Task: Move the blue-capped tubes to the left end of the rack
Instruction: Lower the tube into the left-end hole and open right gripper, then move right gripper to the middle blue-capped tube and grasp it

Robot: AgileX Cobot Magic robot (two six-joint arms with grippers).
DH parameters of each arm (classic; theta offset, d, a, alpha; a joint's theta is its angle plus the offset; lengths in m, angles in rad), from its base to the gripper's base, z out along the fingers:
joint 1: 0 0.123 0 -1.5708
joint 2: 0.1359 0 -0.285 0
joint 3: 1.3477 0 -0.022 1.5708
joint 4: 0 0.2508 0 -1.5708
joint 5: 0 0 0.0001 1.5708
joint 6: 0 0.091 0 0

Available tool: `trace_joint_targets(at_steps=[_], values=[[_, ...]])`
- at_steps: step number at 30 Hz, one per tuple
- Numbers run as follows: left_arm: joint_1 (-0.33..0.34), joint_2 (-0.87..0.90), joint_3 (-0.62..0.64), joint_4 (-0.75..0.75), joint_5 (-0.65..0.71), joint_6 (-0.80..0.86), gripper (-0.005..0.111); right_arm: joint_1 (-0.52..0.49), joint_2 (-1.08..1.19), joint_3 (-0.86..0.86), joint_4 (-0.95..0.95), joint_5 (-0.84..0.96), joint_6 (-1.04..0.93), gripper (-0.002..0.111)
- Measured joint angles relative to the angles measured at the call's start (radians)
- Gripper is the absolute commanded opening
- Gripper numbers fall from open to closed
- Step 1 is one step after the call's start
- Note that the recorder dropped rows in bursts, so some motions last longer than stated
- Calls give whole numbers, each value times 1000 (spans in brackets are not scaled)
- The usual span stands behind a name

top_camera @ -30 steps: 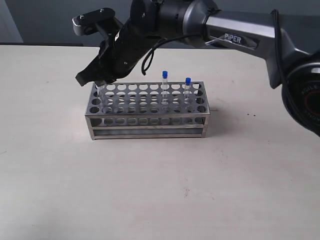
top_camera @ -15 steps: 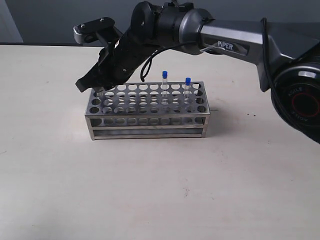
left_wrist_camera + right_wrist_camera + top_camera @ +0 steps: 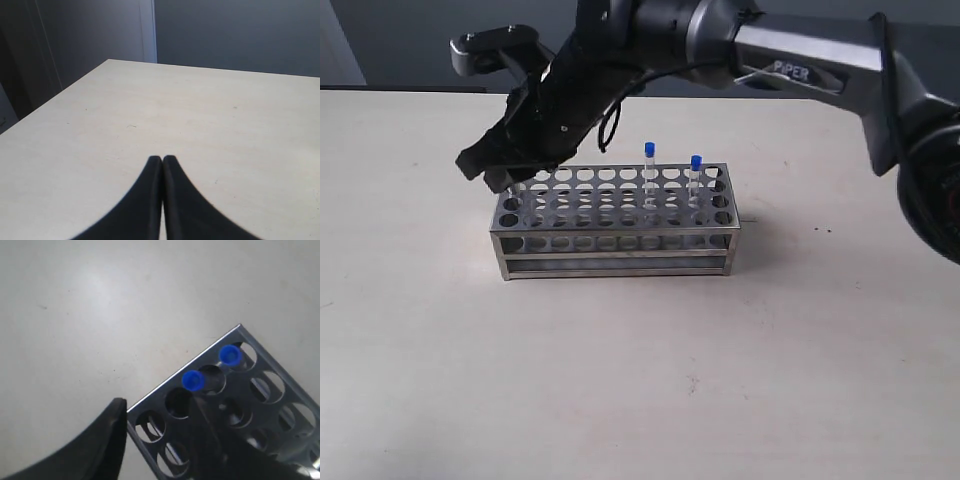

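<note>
Pale table [image 3: 620, 390]. Right arm [image 3: 800, 60] reaches across to left end of rack [image 3: 620, 255]. Right gripper [image 3: 157, 401] spread above end holes, holding nothing. Left gripper [image 3: 162, 160] pressed together over table. Two blue-capped tubes [image 3: 192, 380], [image 3: 230, 354] in left-end holes; two [image 3: 649, 165], [image 3: 695, 172] toward right end.

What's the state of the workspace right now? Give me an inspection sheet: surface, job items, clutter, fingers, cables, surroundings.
Surface: pale flat table.
Job's things: steel rack upright; two blue-capped tubes in its left-end holes, two more nearer the right end.
Clutter: nothing seen.
Grippers: right gripper over the rack's left end, fingers open; left gripper away over table, fingers shut, empty.
Cables: black cable looped on the right arm.
Surroundings: dark wall behind.
</note>
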Motion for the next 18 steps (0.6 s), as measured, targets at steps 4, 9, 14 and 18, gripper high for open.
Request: trace_joint_targets(at_steps=[4,9,14,18], values=[[0,0,0,0,0,0,0,0,-78,0,-120,70,66,39],[0,0,0,0,0,0,0,-47,-116,0,-444,131,328,39],[0,0,0,0,0,0,0,-125,-89,0,-493,144,367,39],[0,0,0,0,0,0,0,-127,-58,0,-506,135,380,39]])
